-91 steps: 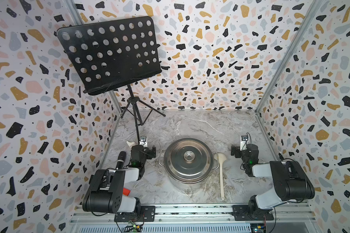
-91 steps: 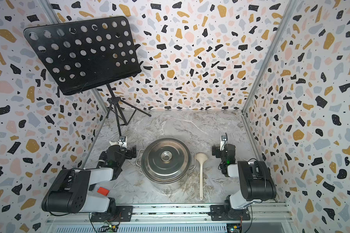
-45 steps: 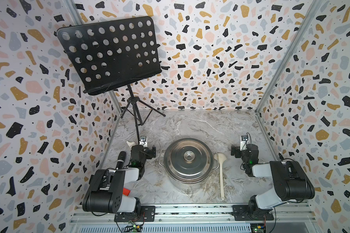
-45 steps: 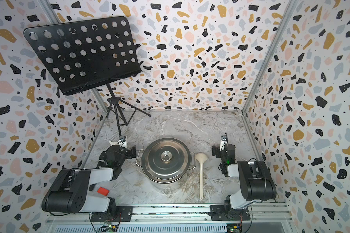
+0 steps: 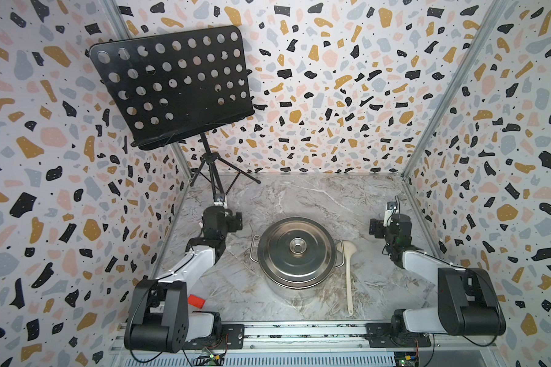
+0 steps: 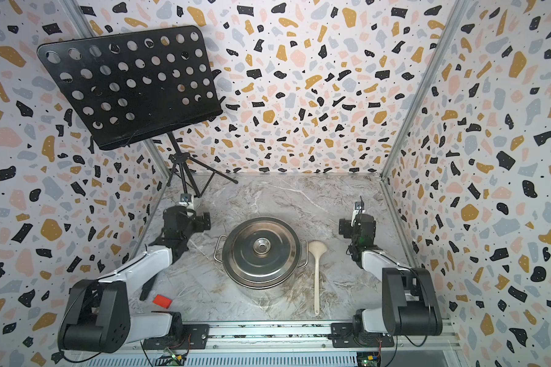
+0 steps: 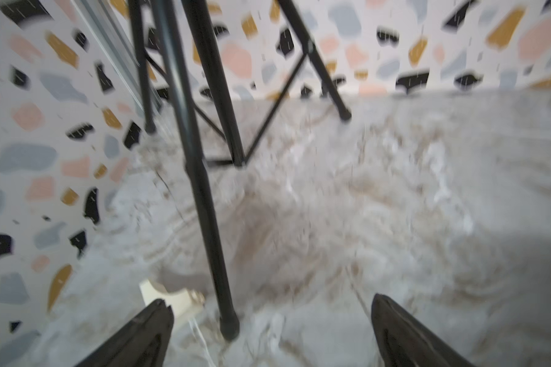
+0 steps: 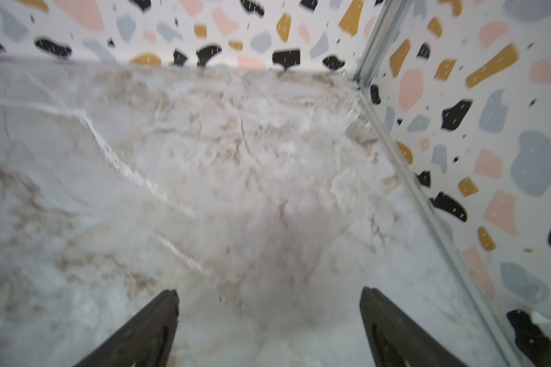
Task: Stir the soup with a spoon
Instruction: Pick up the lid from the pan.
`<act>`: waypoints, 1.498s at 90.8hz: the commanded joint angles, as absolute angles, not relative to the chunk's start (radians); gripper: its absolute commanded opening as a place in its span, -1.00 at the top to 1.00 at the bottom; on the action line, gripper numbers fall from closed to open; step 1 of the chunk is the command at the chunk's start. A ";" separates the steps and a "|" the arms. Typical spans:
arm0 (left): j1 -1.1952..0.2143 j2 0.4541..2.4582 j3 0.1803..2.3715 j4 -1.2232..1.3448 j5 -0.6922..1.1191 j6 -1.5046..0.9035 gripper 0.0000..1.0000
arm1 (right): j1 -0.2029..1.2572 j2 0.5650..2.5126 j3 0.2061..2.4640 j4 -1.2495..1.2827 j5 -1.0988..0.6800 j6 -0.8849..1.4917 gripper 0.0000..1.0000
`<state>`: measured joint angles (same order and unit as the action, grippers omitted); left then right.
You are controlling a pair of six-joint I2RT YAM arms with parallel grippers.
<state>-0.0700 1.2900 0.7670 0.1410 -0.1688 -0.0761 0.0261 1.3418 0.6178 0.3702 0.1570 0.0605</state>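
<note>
Spoon (image 5: 349,278) flat just beside lidded pot (image 5: 291,291).

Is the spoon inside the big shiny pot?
No, the spoon lies flat on the table right beside the pot, and the lid covers the pot.

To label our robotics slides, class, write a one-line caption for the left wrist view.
Open, empty left gripper above the marble table, a black stand leg just ahead.
</note>
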 commanded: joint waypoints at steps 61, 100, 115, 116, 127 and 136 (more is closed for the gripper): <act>-0.089 0.801 0.994 -1.097 0.322 -0.517 -0.99 | 0.544 1.275 1.577 -1.304 -0.077 0.347 -0.97; -0.179 0.678 0.863 -1.040 0.295 -0.533 -0.99 | 0.996 1.606 1.974 -1.614 0.054 0.441 -1.00; -0.193 0.644 0.824 -1.037 0.284 -0.537 -0.99 | 1.049 1.740 2.087 -1.611 0.101 0.445 -1.00; -0.194 0.643 0.825 -1.037 0.284 -0.538 -0.99 | 1.052 1.748 2.098 -1.611 0.103 0.443 -1.00; -0.198 0.637 0.824 -1.026 0.287 -0.533 -0.99 | 1.057 1.836 2.180 -1.606 0.104 0.420 -1.00; -0.199 0.633 0.826 -1.030 0.285 -0.527 -0.99 | 1.057 1.887 2.206 -1.578 0.096 0.405 -1.00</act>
<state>-0.1928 0.6430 0.8272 -1.0668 0.2970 -0.5323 1.0561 1.8652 2.1567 -1.5623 0.0761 0.4206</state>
